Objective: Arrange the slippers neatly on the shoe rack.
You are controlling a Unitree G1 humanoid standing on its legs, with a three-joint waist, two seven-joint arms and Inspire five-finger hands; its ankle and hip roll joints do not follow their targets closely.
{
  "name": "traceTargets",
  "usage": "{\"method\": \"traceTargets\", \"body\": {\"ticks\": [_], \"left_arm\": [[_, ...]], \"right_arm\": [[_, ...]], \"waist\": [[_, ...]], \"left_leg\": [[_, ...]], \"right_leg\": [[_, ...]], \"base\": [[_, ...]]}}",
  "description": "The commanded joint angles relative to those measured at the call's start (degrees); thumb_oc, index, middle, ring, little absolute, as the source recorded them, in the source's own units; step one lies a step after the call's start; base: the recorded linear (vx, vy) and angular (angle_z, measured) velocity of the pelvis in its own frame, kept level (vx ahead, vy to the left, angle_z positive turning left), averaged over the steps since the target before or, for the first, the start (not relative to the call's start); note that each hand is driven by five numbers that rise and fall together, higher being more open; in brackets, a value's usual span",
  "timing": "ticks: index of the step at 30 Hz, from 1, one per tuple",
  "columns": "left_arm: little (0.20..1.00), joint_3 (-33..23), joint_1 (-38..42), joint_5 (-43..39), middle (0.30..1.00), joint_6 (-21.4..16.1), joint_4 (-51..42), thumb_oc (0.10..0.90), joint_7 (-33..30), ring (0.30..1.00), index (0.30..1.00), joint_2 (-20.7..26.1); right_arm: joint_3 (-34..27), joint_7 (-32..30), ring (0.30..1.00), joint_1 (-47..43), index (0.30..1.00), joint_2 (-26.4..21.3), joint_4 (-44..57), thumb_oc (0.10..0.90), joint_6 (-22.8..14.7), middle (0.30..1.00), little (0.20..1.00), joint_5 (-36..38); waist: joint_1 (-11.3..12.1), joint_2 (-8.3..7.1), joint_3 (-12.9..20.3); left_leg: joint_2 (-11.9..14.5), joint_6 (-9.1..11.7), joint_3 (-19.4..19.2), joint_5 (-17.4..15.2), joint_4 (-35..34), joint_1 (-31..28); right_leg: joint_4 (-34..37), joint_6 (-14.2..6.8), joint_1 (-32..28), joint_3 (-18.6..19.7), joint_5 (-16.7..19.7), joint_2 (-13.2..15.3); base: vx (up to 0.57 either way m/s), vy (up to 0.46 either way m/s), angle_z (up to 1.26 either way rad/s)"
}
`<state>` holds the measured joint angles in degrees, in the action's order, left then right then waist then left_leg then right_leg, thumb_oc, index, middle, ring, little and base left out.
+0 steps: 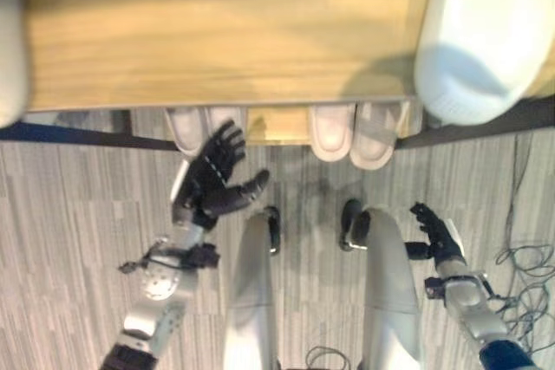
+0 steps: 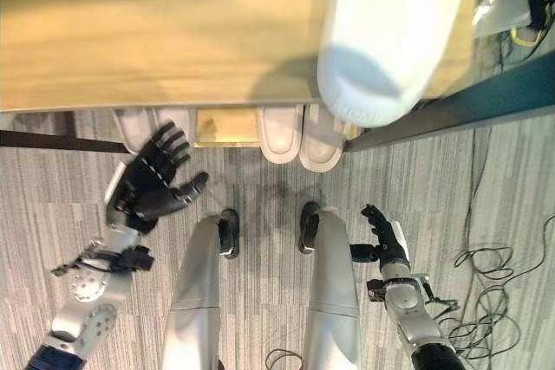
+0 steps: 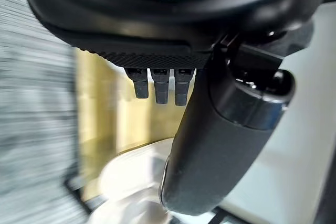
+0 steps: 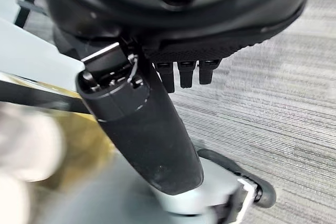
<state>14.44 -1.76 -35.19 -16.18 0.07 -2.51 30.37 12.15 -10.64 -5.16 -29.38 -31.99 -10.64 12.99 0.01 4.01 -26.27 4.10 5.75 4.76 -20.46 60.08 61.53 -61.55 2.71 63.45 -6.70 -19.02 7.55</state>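
Four pale slippers sit on the wooden shoe rack's lower shelf, their toe ends hidden beneath the front edge of the shelf above: a left pair [image 1: 195, 127] partly covered by the fingers of the left hand [image 1: 212, 181], and a right pair [image 1: 354, 132]. A large white blurred object [image 1: 481, 32] at the rack's right end is cut off by the top edge, its identity unclear.

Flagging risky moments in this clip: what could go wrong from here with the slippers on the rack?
1. The left robot hand is open right beside the left pair of slippers; a careless move could knock them askew.
2. Both pairs, including the right pair, stick out past the shoe rack top's front edge, so they might get kicked or dragged out.
3. The right robot hand hangs open, away from the rack.
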Motion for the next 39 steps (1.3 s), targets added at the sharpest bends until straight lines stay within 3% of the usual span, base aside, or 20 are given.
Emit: {"method": "traceTargets", "body": {"ticks": [1, 4, 5, 6, 7, 8, 9, 14, 17, 18, 19, 21, 22, 33, 39], "left_arm": [[0.9, 2.8, -1.45, 6.62, 0.9, -2.04, 4.26, 0.8, 2.42, 0.9, 0.9, 0.61], [0.9, 4.96, -2.38, 11.21, 0.9, -0.65, 13.91, 0.8, 2.27, 0.9, 0.9, -1.49], [0.9, 4.98, -2.35, 11.24, 0.9, -0.7, 13.97, 0.8, 2.26, 0.9, 0.9, -1.52], [0.9, 5.35, -2.73, 14.3, 0.9, 0.34, 19.99, 0.8, 1.9, 0.9, 0.9, -3.44], [0.9, 5.44, -2.93, 15.82, 0.9, 0.94, 23.85, 0.8, 1.6, 0.9, 0.9, -4.87], [0.9, 5.47, -2.89, 15.85, 0.9, 0.87, 23.95, 0.8, 1.58, 0.9, 0.9, -4.93], [0.9, 5.33, -3.21, 18.12, 0.9, 1.59, 29.05, 0.8, 1.19, 0.9, 0.9, -7.04], [0.9, 4.18, -2.19, 23.39, 0.9, 3.23, 43.82, 0.8, -0.75, 0.9, 0.9, -12.66], [0.9, 3.96, -1.62, 25.86, 0.9, 3.6, 48.19, 0.8, -1.37, 0.9, 0.9, -13.82], [0.9, 3.79, -0.62, 26.94, 0.9, 4.04, 51.12, 0.8, 3.02, 0.9, 0.9, -14.03], [0.9, 2.4, -1.28, 26.4, 0.9, 4.22, 50.85, 0.8, 1.02, 0.9, 0.9, -13.62], [0.9, 1.9, -2.72, 26.72, 0.9, 4.19, 49.95, 0.8, -0.11, 0.9, 0.9, -13.83], [0.9, 1.81, -3.03, 29.2, 0.9, 4.37, 53.91, 0.8, -0.54, 0.9, 0.9, -14.97], [0.9, 0.79, -3.25, 28.95, 0.9, 4.44, 59.51, 0.8, -1.53, 0.9, 0.9, -17.72], [0.9, 1.59, -3.65, 29.56, 0.9, 4.56, 59.87, 0.8, -1.57, 0.9, 0.9, -18.16]], "right_arm": [[1.94, 1.28, 0.9, -0.35, 0.9, 2.3, 1.33, 0.8, -7.14, 0.9, 0.9, -0.09], [3.53, 2.38, 0.9, 1.53, 0.9, 3.56, -3.11, 0.8, -6.3, 0.9, 0.9, -1.4], [3.53, 2.37, 0.9, 1.52, 0.9, 3.55, -3.14, 0.8, -6.33, 0.9, 0.9, -1.4], [4.64, 3.23, 0.9, 2.87, 0.9, 4.58, -5.74, 0.8, -5.69, 0.9, 0.9, -2.32], [5.04, 3.7, 0.9, 3.38, 0.9, 5.2, -7.27, 0.8, -5.27, 0.9, 0.9, -2.34], [5.04, 3.7, 0.9, 3.38, 0.9, 5.18, -7.29, 0.8, -5.29, 0.9, 0.9, -2.33], [5.84, 4.23, 0.9, 4.3, 0.9, 6.27, -9.16, 0.8, -4.85, 0.9, 0.9, -3.1], [6.98, 5.81, 0.9, 5.6, 0.9, 9.07, -12.16, 0.8, -3.81, 0.9, 0.9, -2.95], [7.61, 6.77, 0.9, 5.8, 0.9, 9.9, -12.51, 0.8, -3.75, 0.9, 0.9, -2.88], [15.16, 20.21, 0.9, 1.8, 0.9, 3.21, -8.43, 0.8, 1.51, 0.9, 0.9, 1.58], [9.61, 13.85, 0.9, 3.95, 0.9, 4.45, -6.54, 0.8, -3.73, 0.9, 0.9, 1.34], [6.97, 12.09, 0.9, 5.26, 0.9, 5.98, -5.76, 0.8, -4.52, 0.9, 0.9, 2.5], [6.14, 12.47, 0.9, 4.46, 0.9, 9.45, -9.1, 0.8, -5.39, 0.9, 0.9, 2.79], [14.3, 17.68, 0.9, 5.62, 0.9, 12.89, 6.84, 0.8, -2.21, 0.9, 0.9, 8.17], [16.09, 18.88, 0.9, 5.29, 0.9, 13.39, 8.89, 0.8, -1.4, 0.9, 0.9, 13.48]], "waist": [[-0.49, -1.86, 6.44], [0.0, -2.42, 8.53], [-0.03, -2.39, 8.24], [0.22, -2.65, 10.2], [0.46, -2.84, 11.12], [0.44, -2.79, 10.82], [0.61, -3.02, 12.47], [0.96, -3.48, 16.05], [1.16, -3.53, 17.3], [2.45, -4.32, 19.12], [2.16, -4.45, 19.67], [2.1, -4.16, 20.17], [2.28, -3.7, 20.98], [3.53, -4.07, 23.08], [4.25, -4.26, 23.59]], "left_leg": [[-1.63, -4.36, 1.48, 10.68, -16.48, -5.88], [-1.43, -3.09, 1.3, 15.0, -29.19, -17.19], [-1.41, -3.07, 1.33, 15.16, -29.54, -17.69], [-1.08, -2.25, 1.17, 17.45, -37.72, -24.8], [-1.0, -1.69, 1.06, 19.1, -41.83, -28.83], [-0.96, -1.67, 1.08, 19.25, -42.17, -29.33], [-0.96, -1.15, 1.13, 20.92, -48.21, -35.37], [0.2, -0.26, 0.73, 24.04, -58.34, -47.04], [0.29, 0.13, 0.58, 24.69, -60.73, -50.18], [0.35, 0.84, 1.15, 25.19, -63.03, -53.74], [0.4, 0.8, 0.51, 25.22, -63.78, -55.06], [0.33, 0.69, 0.41, 25.46, -64.0, -55.25], [0.16, 0.82, 0.17, 25.54, -64.62, -56.54], [-0.41, 1.38, 0.23, 25.14, -65.08, -59.94], [-0.4, 1.37, 0.81, 24.56, -65.08, -60.88]], "right_leg": [[13.89, -4.04, -10.28, -2.46, 3.59, 1.49], [25.49, -5.36, -21.41, -5.17, 6.74, 0.64], [25.81, -5.36, -21.9, -5.23, 6.87, 0.61], [32.6, -5.9, -28.4, -6.47, 8.24, -0.38], [36.22, -6.18, -32.2, -7.27, 9.18, -0.94], [36.52, -6.17, -32.7, -7.31, 9.3, -1.0], [42.38, -6.29, -38.8, -8.27, 10.36, -1.96], [53.33, -7.08, -51.2, -9.19, 13.19, -3.78], [55.86, -7.1, -54.65, -9.02, 13.51, -4.44], [58.5, -7.13, -58.76, -9.61, 13.47, -4.91], [59.41, -7.33, -59.84, -9.38, 14.1, -4.97], [60.15, -7.47, -60.38, -9.18, 14.44, -5.08], [61.46, -7.43, -62.1, -9.25, 14.56, -5.32], [64.44, -7.36, -67.17, -9.49, 14.71, -5.53], [65.07, -7.32, -68.33, -9.92, 14.56, -5.41]], "base": [[-0.1, -0.092, 0.11], [0.07, -0.08, 0.18], [0.15, -0.097, 0.16], [0.17, -0.1, 0.16], [0.17, -0.1, 0.16], [0.19, -0.092, 0.12], [0.18, -0.074, 0.05], [0.14, -0.042, 0.14], [0.18, -0.051, 0.01], [0.2, -0.083, 0.01], [0.2, -0.069, 0.0], [0.03, 0.023, 0.14], [0.03, 0.01, 0.1], [0.04, 0.0, 0.04], [0.02, -0.003, 0.07]]}}
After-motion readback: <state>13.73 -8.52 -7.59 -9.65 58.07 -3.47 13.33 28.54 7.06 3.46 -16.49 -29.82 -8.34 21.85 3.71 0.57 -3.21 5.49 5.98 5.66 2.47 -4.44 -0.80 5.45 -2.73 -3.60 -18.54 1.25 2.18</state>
